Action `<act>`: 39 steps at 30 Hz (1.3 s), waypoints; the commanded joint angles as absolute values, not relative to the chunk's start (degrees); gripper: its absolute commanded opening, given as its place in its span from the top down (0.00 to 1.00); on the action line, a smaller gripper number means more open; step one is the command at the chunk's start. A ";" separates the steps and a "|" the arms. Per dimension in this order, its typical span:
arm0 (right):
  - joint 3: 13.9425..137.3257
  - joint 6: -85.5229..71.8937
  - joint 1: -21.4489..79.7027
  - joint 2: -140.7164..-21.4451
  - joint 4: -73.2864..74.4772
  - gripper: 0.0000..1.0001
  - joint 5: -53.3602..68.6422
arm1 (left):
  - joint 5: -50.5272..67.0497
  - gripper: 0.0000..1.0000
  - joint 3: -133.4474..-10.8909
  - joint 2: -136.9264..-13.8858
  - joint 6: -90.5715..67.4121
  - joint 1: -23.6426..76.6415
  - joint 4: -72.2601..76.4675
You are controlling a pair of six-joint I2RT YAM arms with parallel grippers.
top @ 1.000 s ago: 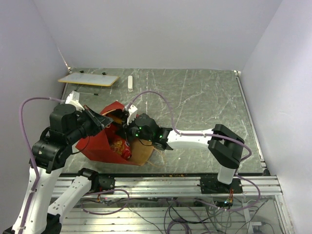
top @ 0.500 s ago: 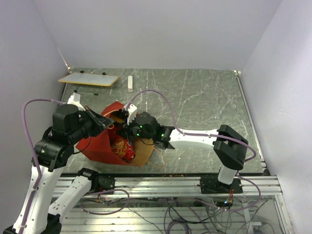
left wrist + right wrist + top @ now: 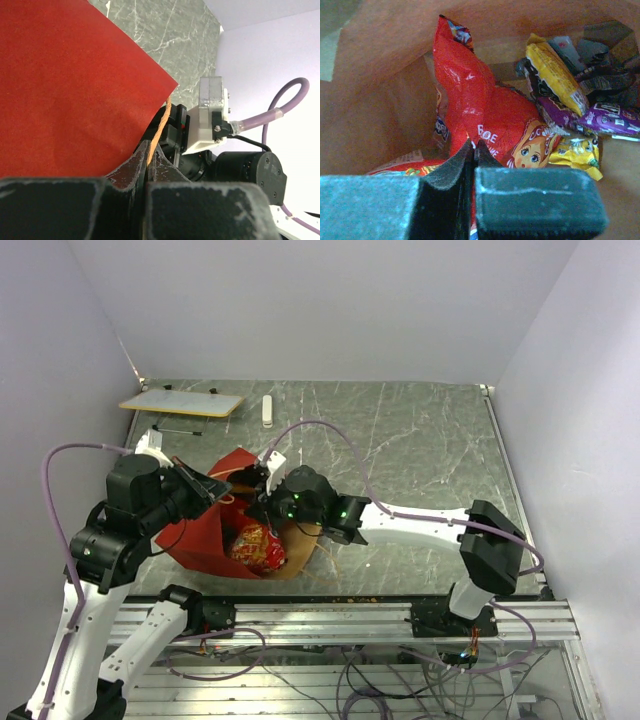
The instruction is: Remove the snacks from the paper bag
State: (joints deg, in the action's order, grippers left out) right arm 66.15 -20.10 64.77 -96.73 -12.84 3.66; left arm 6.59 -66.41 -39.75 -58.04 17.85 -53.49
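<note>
Place: robotics lab cell
Walls: plain panels are boxing in the tabletop
Frame: aluminium rail is running beside loose cables

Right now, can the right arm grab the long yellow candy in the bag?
Probably not yet. The right gripper is shut on the red packet; the long yellow candy lies uncovered beside it in the paper bag.

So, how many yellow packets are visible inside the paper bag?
2. The upper yellow packet lies at the right, above the purple wrapper; the lower yellow packet lies below that wrapper, beside the red bag. More may be hidden.
</note>
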 commanded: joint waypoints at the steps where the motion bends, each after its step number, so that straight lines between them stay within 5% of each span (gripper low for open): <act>1: 66.78 -20.67 64.26 -91.55 -19.59 1.00 3.23 | 5.15 0.93 -68.36 -40.29 -55.75 18.11 -50.80; 39: 69.80 -20.19 61.27 -77.46 -5.13 1.00 -0.25 | -0.55 0.93 -76.04 -47.02 -54.22 18.10 -55.60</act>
